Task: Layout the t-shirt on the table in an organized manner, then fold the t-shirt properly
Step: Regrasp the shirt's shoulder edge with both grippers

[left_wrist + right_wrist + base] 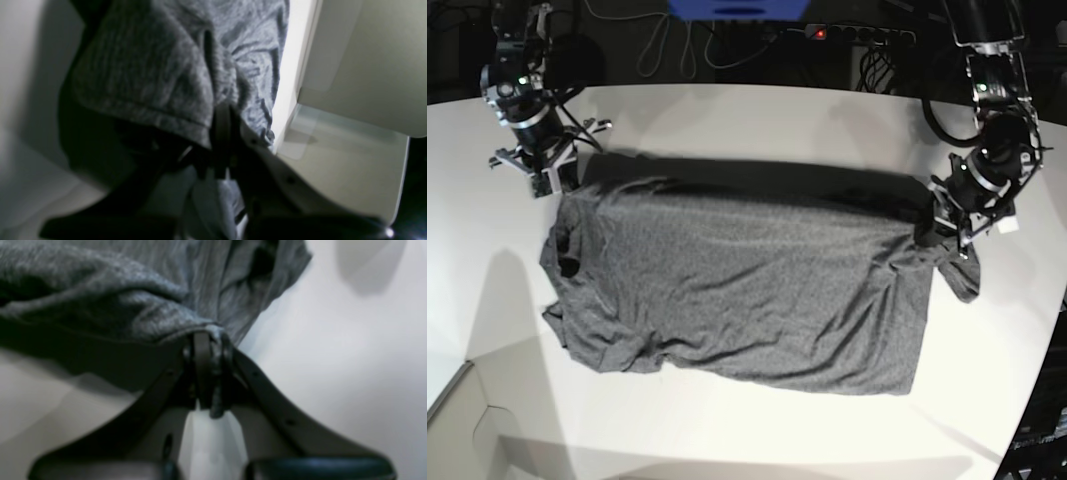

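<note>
The dark heather-grey t-shirt (737, 290) lies spread wide across the white table (727, 115), its far edge raised and casting a shadow behind it. In the base view my left gripper (927, 232) is at the shirt's right upper corner and my right gripper (557, 185) at its left upper corner. The left wrist view shows the left gripper (222, 115) shut on a bunched fold of the t-shirt (160, 63). Seen from the right wrist, the right gripper (208, 338) is shut on a hemmed edge of the t-shirt (116, 303), above the table (333, 366).
Cables and a power strip (857, 35) lie beyond the table's back edge, beside a blue object (737, 8). The table's curved edge (1042, 330) runs close to the left arm. A panel seam (457, 395) crosses the front left corner.
</note>
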{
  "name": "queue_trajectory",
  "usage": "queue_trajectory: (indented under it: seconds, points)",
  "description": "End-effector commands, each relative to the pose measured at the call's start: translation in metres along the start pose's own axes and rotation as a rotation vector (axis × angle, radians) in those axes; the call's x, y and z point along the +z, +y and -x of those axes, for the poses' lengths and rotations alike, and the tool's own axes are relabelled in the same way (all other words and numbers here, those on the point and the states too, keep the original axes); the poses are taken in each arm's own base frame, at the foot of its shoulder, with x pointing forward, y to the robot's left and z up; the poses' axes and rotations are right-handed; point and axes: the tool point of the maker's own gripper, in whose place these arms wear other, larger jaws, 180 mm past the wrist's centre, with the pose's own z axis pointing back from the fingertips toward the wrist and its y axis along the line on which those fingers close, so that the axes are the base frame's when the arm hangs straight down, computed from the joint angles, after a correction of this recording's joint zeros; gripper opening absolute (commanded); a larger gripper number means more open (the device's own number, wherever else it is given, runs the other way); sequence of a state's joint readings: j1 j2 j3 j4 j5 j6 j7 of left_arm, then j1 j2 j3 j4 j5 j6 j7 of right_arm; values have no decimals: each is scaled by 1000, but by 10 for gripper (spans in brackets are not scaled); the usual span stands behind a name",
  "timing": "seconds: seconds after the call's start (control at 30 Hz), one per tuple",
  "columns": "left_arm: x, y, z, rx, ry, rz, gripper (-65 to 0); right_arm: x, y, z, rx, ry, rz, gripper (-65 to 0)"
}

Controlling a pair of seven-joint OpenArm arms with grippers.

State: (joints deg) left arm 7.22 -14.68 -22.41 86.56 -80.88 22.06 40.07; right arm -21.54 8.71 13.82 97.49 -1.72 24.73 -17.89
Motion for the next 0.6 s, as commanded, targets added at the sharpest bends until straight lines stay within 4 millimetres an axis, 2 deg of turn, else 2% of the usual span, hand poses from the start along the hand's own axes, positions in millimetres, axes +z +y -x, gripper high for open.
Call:
queue_trajectory:
  seconds: [0.0, 0.13, 0.27, 0.43, 0.57]
  points:
    - [5, -11, 0, 35, 26, 34, -648, 4, -2, -10, 25, -38, -11, -650]
    - [13, 1, -2, 50, 18, 15, -649, 7, 5, -9, 39, -32, -42, -644]
    - [32, 1, -15, 45, -35, 28, -649, 16, 8, -10, 52, -39, -46, -585]
    - [44, 5, -22, 40, -66, 25, -649, 24, 10, -17, 68, -57, -45, -581]
    - [47, 8, -17, 40, -52, 18, -649, 26, 11, -14, 68, -51, -48, -581]
